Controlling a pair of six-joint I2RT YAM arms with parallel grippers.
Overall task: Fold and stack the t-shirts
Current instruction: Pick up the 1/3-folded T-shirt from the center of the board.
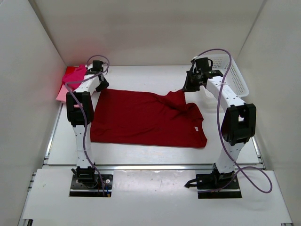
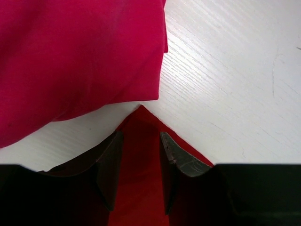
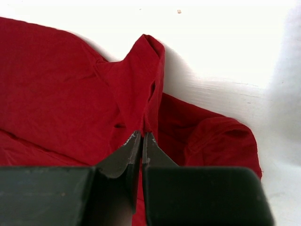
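Shirt (image 1: 141, 120) in crimson spans left-right, right hand (image 3: 142, 135) clenching its raised fold, left hand (image 2: 141, 136) released

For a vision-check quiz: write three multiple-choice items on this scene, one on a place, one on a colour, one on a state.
1. Where is the white basket on the table? A far-right corner; B far-left corner; C near edge.
2. What colour is the shirt spread mid-table? A pale pink; B dark crimson; C white.
3. How is the right gripper? A wide open; B shut on the shirt; C not in view.
Answers: 1 A, the top view shows it at the far right. 2 B, the top and right wrist views show deep red cloth. 3 B, its fingertips meet on a raised fold of cloth.
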